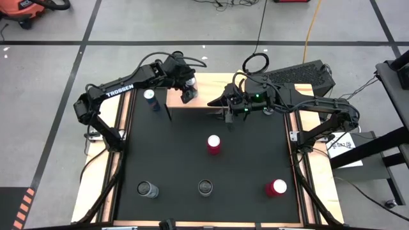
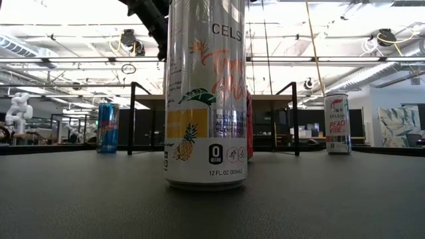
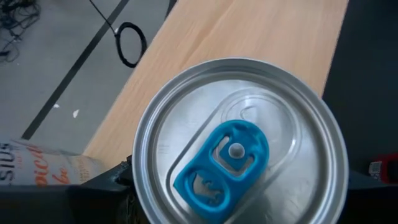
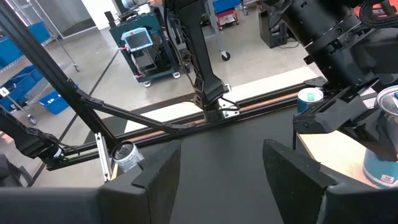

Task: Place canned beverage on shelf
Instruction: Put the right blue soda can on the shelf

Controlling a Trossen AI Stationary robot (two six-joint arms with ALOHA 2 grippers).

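- Left tool over the left end of the shelf, clenched on a can: silver lid with blue pull tab fills the left wrist view, light-wood board directly beneath.
- Contact between can base and board not resolvable; judged at or just above the surface, placement step not yet finished.
- Right tool hangs near the right part of the shelf, fingers half open, nothing between them.
- Other cans on the black mat: blue can just left of the shelf, silver-topped red can mid-mat, red can front right, grey-topped cans and along the front edge.
- Low view: tall Celsius can close to the lens, shelf legs behind it.
- Handling, as judgement: thin aluminium wall, stiff while sealed and full, dents under heavy squeeze; moderate grip only.
- Painted side smooth, likely slippery; grip force just enough to stop sliding.
- Probably full, so fairly heavy for its size; tall and narrow, tips readily if set down tilted.
- Best hold: mid-to-upper cylindrical wall, fingers on opposite sides, axis vertical; avoid tapered neck and tab.
- Risk: shelf board narrow, edge close; release only with base flat and fully on wood.
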